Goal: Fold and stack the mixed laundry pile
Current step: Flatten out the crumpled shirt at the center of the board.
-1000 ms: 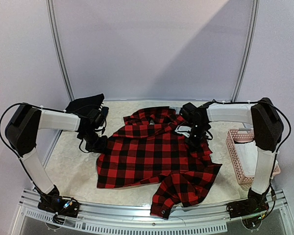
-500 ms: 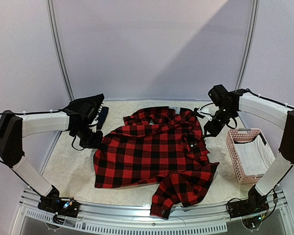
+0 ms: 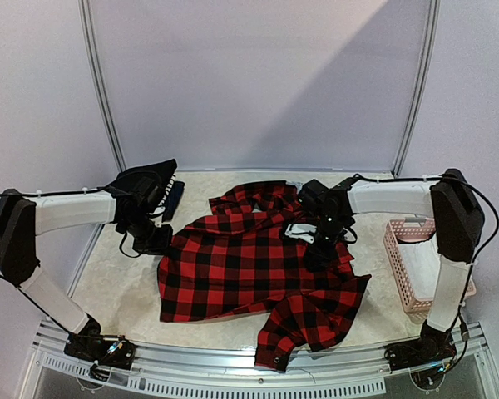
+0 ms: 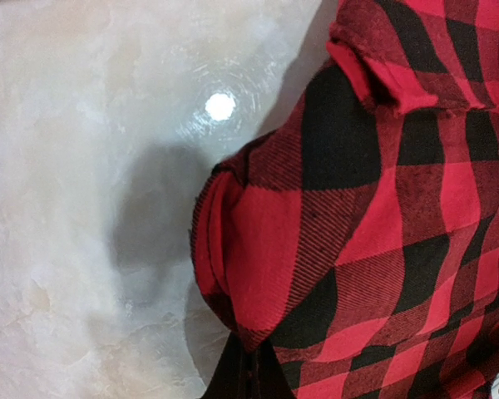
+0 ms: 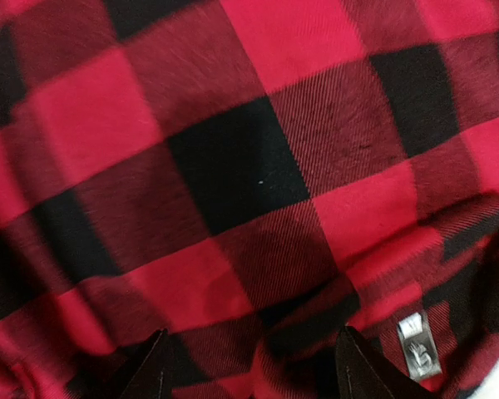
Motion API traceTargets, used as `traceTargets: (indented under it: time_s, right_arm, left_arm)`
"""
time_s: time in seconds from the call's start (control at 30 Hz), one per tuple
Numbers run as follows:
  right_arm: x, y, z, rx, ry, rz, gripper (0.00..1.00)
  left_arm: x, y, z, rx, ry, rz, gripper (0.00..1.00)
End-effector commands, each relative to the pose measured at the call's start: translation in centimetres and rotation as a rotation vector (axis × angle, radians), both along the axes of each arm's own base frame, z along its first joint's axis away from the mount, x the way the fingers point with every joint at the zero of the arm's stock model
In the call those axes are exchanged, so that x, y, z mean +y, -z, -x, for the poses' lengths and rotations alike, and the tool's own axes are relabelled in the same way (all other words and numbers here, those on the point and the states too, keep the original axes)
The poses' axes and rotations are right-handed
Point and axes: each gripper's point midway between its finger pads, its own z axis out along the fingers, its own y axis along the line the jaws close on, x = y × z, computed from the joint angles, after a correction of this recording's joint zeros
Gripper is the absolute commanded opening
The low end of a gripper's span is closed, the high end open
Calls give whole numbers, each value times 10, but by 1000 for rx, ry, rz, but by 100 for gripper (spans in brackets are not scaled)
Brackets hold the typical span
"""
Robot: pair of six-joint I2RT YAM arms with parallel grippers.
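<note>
Right gripper [image 3: 320, 241] open on the red-and-black plaid flannel shirt [image 3: 249, 266]; left gripper [image 3: 154, 238] clamped on a folded edge of it.
The shirt lies spread on the pale marbled table [image 3: 116, 287] between both grippers. The right fingertips [image 5: 154, 370] stand apart, plaid cloth under them and a small white sewn label [image 5: 417, 347] just beside one. A pink slatted plastic basket [image 3: 397, 266] sits beyond the right gripper, away from the shirt.

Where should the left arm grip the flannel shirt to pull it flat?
Probably the rolled edge fold on the plaid flannel shirt's left side, coming low from the left across bare table: that fold is raised and casts a shadow, while the body lies mostly flat.
</note>
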Motion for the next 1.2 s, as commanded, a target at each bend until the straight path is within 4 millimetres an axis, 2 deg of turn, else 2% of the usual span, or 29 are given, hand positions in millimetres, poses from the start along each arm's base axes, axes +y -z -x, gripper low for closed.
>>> traceTargets:
  time_s: [0.0, 0.13, 0.27, 0.37, 0.43, 0.47, 0.5, 0.57, 0.63, 0.7, 0.73, 0.83, 0.9, 0.93, 1.0, 1.03, 1.1, 1.17]
  right_arm:
    - [-6, 13, -17, -67, 21, 94, 67]
    - [-16, 12, -28, -139, 57, 145, 58]
    - [-23, 0, -32, -189, 85, 148, 22]
    - [-33, -25, -32, -231, 112, 118, 1]
    - [-48, -38, -30, -224, 156, 90, 0]
    - [-57, -51, -32, -231, 188, 61, 0]
    - [-69, -54, -31, -214, 225, 45, 0]
    - [-96, -74, -35, -210, 322, -24, 0]
    - [-129, -83, -38, -198, 436, -72, 0]
    - [-156, -83, -32, -164, 519, -104, 0]
    - [-167, -76, -25, -141, 539, -90, 0]
    - [-190, -59, -3, -54, 592, -50, 8]
    - [-202, -60, 2, -25, 635, -45, 21]
    - [-206, -65, 1, -25, 653, -50, 30]
    - [-208, -82, -6, -46, 659, -73, 53]
    - [-205, -92, -11, -55, 650, -95, 61]
    - [-194, -115, -24, -79, 626, -164, 69]
    - [-181, -138, -44, -111, 597, -244, 73]
  left_arm:
    - [5, -3, 5, 1, 5, -17, 0]
    - [5, 0, 4, 5, 8, -22, 0]
    - [6, 4, 4, 17, 17, -31, 0]
    - [7, 6, 4, 24, 24, -44, 0]
    - [9, 7, 5, 29, 28, -52, 0]
    - [10, 7, 6, 33, 30, -58, 0]
    - [12, 8, 7, 37, 29, -63, 0]
    - [14, 7, 8, 38, 29, -69, 0]
    - [14, 6, 9, 35, 30, -65, 0]
    - [14, 4, 10, 38, 33, -60, 0]
    - [13, 3, 10, 39, 35, -56, 0]
    - [10, -1, 14, 52, 49, -40, 0]
    - [11, -5, 17, 56, 59, -45, 0]
    - [12, -8, 18, 58, 65, -48, 2]
    - [12, -15, 19, 54, 79, -51, 13]
    - [11, -21, 17, 44, 85, -47, 20]
    - [7, -31, 13, 27, 104, -34, 31]
    - [6, -45, 4, -13, 115, -37, 40]
